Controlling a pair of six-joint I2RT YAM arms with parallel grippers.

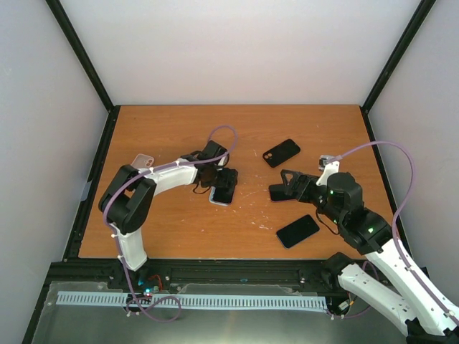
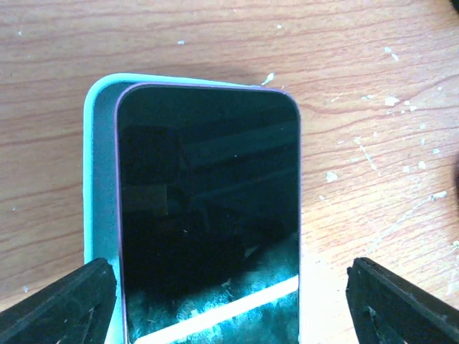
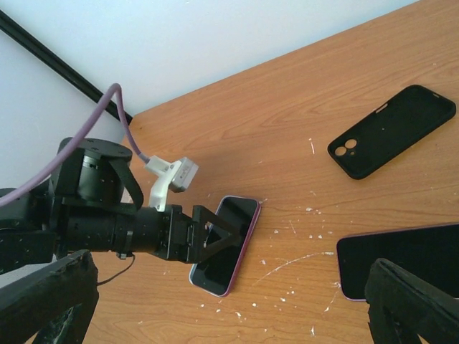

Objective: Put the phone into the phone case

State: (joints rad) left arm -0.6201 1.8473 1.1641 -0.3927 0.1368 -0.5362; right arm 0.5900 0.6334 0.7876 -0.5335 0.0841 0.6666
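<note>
A purple-edged phone (image 2: 208,208) with a dark screen lies on a light teal phone case (image 2: 99,179), shifted to the right so the case's left wall shows. In the top view the phone (image 1: 224,186) is at mid-table. My left gripper (image 2: 233,315) is open, its fingers on either side of the phone's near end, the right one clear of it. It also shows in the top view (image 1: 217,175). My right gripper (image 1: 287,182) is open and empty above a second dark phone (image 3: 401,259).
A black phone case (image 1: 281,152) lies at the back right and shows in the right wrist view (image 3: 393,131). A third dark phone (image 1: 297,231) lies near the front edge. A pink case (image 1: 142,161) sits at the left behind the left arm.
</note>
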